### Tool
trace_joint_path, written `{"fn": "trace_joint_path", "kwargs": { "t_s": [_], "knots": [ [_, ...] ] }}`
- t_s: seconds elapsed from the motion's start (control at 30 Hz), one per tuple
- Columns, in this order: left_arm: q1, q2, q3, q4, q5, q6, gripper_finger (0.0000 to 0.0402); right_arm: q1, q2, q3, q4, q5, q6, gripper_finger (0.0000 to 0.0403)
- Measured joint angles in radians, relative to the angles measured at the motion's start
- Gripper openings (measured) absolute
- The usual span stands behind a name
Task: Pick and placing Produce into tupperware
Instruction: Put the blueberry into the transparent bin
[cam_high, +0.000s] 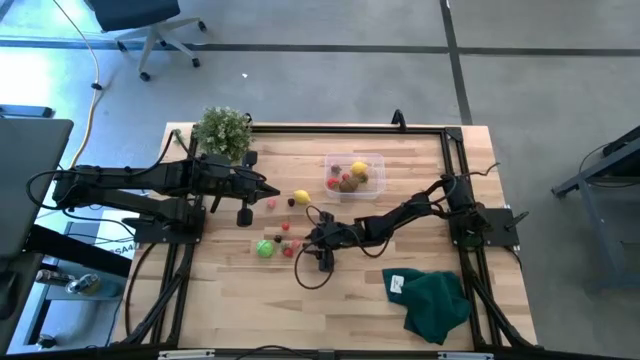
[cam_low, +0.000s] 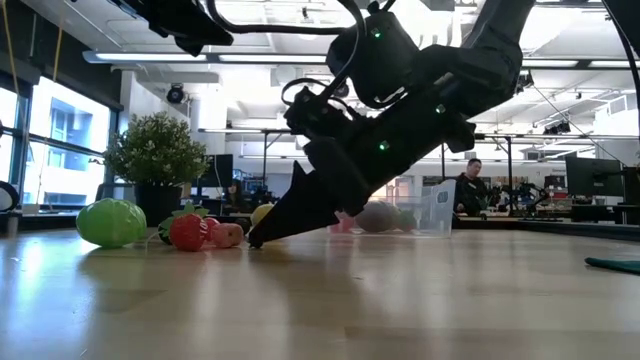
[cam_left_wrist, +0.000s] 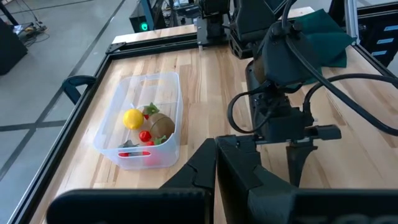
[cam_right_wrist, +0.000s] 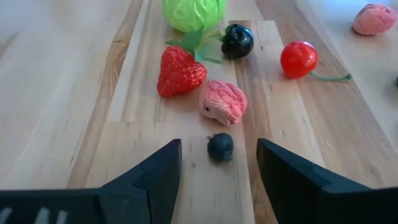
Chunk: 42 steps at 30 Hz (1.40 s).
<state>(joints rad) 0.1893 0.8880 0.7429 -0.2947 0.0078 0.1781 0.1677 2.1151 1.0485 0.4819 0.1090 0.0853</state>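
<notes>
1. The right claw (cam_right_wrist: 217, 163) is down at the counter (cam_high: 420, 310), its two fingers spread wide with nothing between them but a small dark berry (cam_right_wrist: 220, 147) lying on the wood just ahead of the gap.
2. In the right wrist view a pink raspberry-like piece (cam_right_wrist: 222, 102) lies just past the berry, at about 12 o'clock from it.
3. A red strawberry (cam_right_wrist: 180, 70) lies at about 11 o'clock from the berry, beside the pink piece.
4. Beyond those lie a bright green round piece (cam_right_wrist: 193, 12), a dark round fruit (cam_right_wrist: 237, 40) and a red cherry (cam_right_wrist: 299, 59) with a thin green stem.
5. A second pink piece (cam_right_wrist: 375, 18) lies well apart, near 2 o'clock from the berry.
6. In the high view the clear tub (cam_high: 355, 175) stands at about 1 o'clock from the right claw, well apart from it.
7. The tub holds a yellow lemon (cam_left_wrist: 132, 118), a brown piece (cam_left_wrist: 161, 124) and some red pieces.
8. The left claw (cam_high: 272, 192) hangs above the counter at about 9 o'clock from the tub, its fingers pressed together and holding nothing.
9. A yellow fruit (cam_high: 301, 198) lies loose between the left claw and the tub.
10. A potted plant (cam_high: 222, 130) stands at the far left corner of the counter.
11. A dark green cloth (cam_high: 435, 300) lies near the front right corner.
</notes>
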Motion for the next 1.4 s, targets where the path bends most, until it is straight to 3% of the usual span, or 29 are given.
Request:
{"fn": "trace_joint_path", "kwargs": {
  "t_s": [0.93,1.4],
  "knots": [
    [0.0,0.0,0.0,0.0,0.0,0.0,0.0005,-0.01,0.067,0.063,-0.021,-0.014,0.058,0.0181],
    [0.0,0.0,0.0,0.0,0.0,0.0,0.0005,-0.008,-0.01,0.059,-0.227,0.003,0.049,0.0181]
  ]
}}
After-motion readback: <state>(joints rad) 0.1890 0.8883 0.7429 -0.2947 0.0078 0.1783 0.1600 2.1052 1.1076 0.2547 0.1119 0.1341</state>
